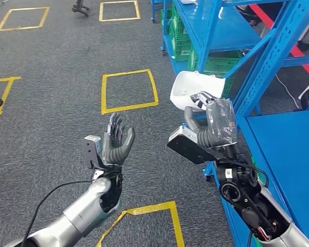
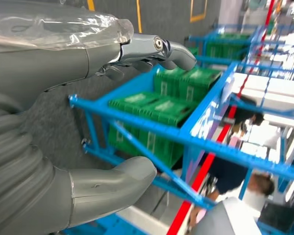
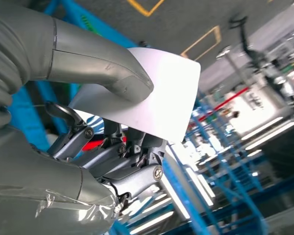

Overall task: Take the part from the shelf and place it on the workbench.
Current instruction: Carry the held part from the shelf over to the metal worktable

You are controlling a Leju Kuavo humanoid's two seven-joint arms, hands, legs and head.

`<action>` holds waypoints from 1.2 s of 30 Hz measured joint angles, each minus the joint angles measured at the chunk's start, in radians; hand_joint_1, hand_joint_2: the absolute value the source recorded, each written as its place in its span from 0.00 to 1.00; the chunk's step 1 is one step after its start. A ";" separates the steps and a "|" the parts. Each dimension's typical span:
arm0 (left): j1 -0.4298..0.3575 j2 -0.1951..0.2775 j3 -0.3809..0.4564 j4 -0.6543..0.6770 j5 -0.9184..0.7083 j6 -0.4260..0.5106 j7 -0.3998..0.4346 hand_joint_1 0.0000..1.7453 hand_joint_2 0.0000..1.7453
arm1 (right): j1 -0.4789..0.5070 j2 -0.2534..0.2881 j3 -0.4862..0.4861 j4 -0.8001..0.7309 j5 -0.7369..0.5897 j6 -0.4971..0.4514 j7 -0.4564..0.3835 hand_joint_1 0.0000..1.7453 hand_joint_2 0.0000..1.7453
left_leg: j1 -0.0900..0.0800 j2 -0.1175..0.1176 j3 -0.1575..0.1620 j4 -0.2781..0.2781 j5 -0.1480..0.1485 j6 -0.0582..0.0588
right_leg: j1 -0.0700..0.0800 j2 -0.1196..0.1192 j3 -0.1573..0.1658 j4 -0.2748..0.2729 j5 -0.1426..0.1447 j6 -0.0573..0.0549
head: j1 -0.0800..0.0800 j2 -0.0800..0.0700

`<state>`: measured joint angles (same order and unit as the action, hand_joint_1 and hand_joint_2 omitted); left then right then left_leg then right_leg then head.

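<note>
With the right robot hand [image 1: 207,131] pinching the white part [image 1: 193,87] between thumb and fingers beside the blue shelf [image 1: 261,67], and the left robot hand [image 1: 116,141] spread wide and empty, carry it level, grip firm; beyond, green crates [image 1: 215,64] sit on the shelf, contents hidden

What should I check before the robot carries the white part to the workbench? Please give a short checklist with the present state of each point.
1. Right hand holds the white part: ok, thumb presses on it.
2. Part is out of the blue shelf: ok.
3. Left hand free, fingers apart: ok.
4. Part away from shelf post: cannot tell, they look close.
5. Workbench ready: cannot tell.
6. Grey floor ahead free: ok.
</note>
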<state>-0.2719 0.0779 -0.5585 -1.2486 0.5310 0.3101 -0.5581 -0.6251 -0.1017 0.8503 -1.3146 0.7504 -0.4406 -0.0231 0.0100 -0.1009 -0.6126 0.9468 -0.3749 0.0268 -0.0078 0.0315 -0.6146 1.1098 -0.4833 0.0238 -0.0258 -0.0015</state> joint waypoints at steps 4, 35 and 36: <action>0.001 -0.001 0.000 0.000 0.000 0.000 0.000 0.00 1.00 | -0.003 0.000 0.000 0.000 0.000 0.000 -0.001 1.00 1.00 | 0.007 -0.052 -0.012 0.000 0.008 -0.020 | 0.002 0.050 0.068 -0.150 0.043 -0.008 | 0.001 0.000; -0.008 -0.003 0.000 -0.010 0.012 -0.004 -0.002 0.00 1.00 | -0.004 -0.002 0.007 -0.003 -0.029 -0.009 0.012 1.00 1.00 | 0.010 -0.047 -0.018 -0.001 0.011 -0.029 | -0.001 0.046 0.073 -0.154 0.037 -0.001 | 0.001 0.000; -0.007 -0.003 0.000 -0.010 0.014 -0.005 -0.004 0.00 1.00 | -0.004 -0.002 0.008 -0.003 -0.034 -0.012 0.013 1.00 1.00 | 0.011 -0.044 -0.021 -0.002 0.013 -0.034 | -0.002 0.032 0.077 -0.158 0.041 -0.006 | 0.001 0.000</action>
<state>-0.2789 0.0753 -0.5583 -1.2583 0.5451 0.3053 -0.5616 -0.6293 -0.1036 0.8580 -1.3172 0.7164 -0.4526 -0.0105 0.0212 -0.1453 -0.6339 0.9451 -0.3624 -0.0074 -0.0095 0.0634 -0.5374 0.9521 -0.4421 0.0178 -0.0245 -0.0015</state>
